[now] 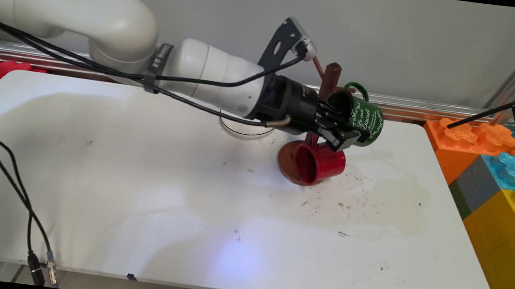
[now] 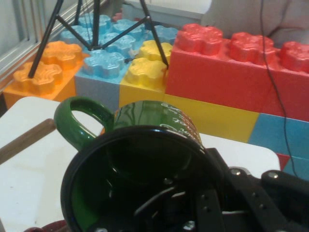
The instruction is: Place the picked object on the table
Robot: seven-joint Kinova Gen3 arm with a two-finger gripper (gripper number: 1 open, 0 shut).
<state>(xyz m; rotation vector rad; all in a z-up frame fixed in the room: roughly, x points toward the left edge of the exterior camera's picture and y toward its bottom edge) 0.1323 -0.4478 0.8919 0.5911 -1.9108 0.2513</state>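
The arm reaches in from the upper left, and its black gripper (image 1: pixel 341 130) is clamped on the rim of a green mug (image 1: pixel 364 119) — one finger inside the mouth, the other against the outer wall, as the hand view shows (image 2: pixel 212 193). The green mug, carrying white lettering, is held on its side above the white table (image 1: pixel 138 189), its handle (image 2: pixel 79 118) at the top and just beside the upper end of a brown mug tree (image 1: pixel 330 78). Whether the handle touches a peg cannot be determined. A red mug (image 1: pixel 318 163) hangs or rests low on the same stand, its mouth facing left, directly below the gripper and above the stand's round brown base (image 1: pixel 286 163). Large coloured building blocks (image 1: pixel 498 174) stand off the table's right end — orange, blue, yellow and red.
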